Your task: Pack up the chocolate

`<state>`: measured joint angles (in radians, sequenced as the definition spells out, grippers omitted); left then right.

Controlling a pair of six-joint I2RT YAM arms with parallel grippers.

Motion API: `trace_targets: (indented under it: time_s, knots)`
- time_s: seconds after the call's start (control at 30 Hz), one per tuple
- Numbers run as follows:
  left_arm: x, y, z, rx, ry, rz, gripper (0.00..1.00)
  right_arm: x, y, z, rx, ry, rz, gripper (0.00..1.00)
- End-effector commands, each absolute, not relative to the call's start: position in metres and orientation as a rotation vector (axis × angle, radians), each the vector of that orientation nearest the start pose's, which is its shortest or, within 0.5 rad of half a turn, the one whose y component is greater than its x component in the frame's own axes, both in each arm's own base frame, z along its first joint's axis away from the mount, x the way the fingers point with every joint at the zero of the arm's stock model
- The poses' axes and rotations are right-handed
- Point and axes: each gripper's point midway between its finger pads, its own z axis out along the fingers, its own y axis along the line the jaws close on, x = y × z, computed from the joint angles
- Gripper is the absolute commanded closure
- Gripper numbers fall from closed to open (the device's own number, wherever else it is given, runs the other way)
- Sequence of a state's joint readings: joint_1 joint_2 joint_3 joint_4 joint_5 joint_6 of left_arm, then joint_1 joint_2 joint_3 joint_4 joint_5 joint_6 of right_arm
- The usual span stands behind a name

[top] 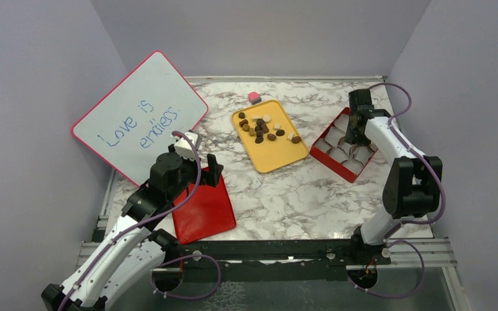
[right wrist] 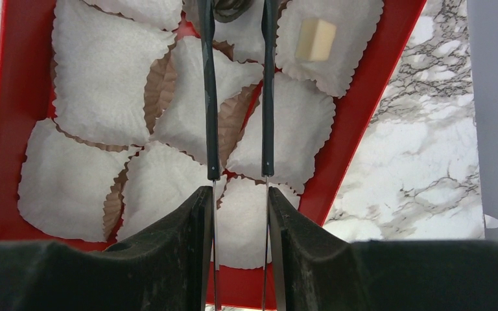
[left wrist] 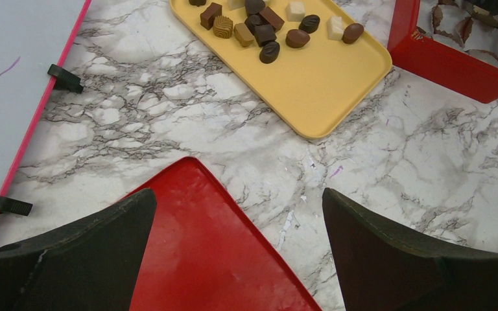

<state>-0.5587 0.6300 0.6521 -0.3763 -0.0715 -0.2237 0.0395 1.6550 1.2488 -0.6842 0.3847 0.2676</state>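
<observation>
**Chocolate (top: 259, 129) on a yellow tray (top: 269, 159), one piece in the red box (top: 327, 162)**

A whiteboard (top: 139, 113) with a pink edge leans at the left of the marbled counter (top: 285, 194). Blue handwriting on it reads "Love is endless." A small gold mark on the wall of the red box is too small to read.

The yellow tray lies at the middle of the counter. It carries the loose pieces, dark brown, lighter brown and cream-white, clustered in its far half. A small pink cube (top: 254, 97) sits on the counter just beyond the tray's far edge.

Right of the tray, the red box is lined with white paper cups (right wrist: 97, 71). One cup near a corner holds a cream-white piece (right wrist: 316, 39). A flat red lid (top: 204, 210) lies near the left arm.

The right gripper (right wrist: 238, 194) hangs over the box, its jaws narrow and pinching a pair of tweezers (right wrist: 210, 97). A dark rounded thing (right wrist: 230, 8) sits between the tweezer tips, cut off by the top edge; whether it is chocolate cannot be told.

The left gripper (left wrist: 238, 194) hovers above a corner of the lid, its jaws wide apart and holding nothing.
</observation>
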Motion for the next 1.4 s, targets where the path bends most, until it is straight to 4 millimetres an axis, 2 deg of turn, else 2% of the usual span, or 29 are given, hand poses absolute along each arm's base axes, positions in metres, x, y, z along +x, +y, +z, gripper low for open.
trace_targets:
  time_s: [0.0, 0.2, 0.57, 0.8, 1.03, 1.27, 1.37]
  knots:
    - [0.231, -0.141, 0.210, 0.282, 1.920, -0.456, 0.01, 0.378, -0.047, 0.128, 0.426, 2.492, -0.412, 0.61]
    - [0.232, -0.139, 0.211, 0.274, 1.916, -0.446, 0.01, 0.378, -0.036, 0.149, 0.410, 2.463, -0.317, 0.62]
    - [0.231, -0.139, 0.212, 0.274, 1.914, -0.446, 0.01, 0.363, 0.015, 0.202, 0.234, 2.357, 0.079, 0.62]
    - [0.230, -0.137, 0.214, 0.269, 1.906, -0.445, 0.01, 0.347, 0.049, 0.227, 0.182, 2.288, 0.299, 0.62]
    - [0.230, -0.138, 0.214, 0.271, 1.906, -0.447, 0.01, 0.329, 0.077, 0.231, 0.158, 2.261, 0.411, 0.63]
    - [0.231, -0.138, 0.214, 0.272, 1.908, -0.443, 0.01, 0.315, 0.130, 0.203, 0.030, 2.358, 0.379, 0.63]
    - [0.231, -0.136, 0.214, 0.265, 1.904, -0.438, 0.01, 0.315, 0.144, 0.195, 0.005, 2.381, 0.347, 0.63]
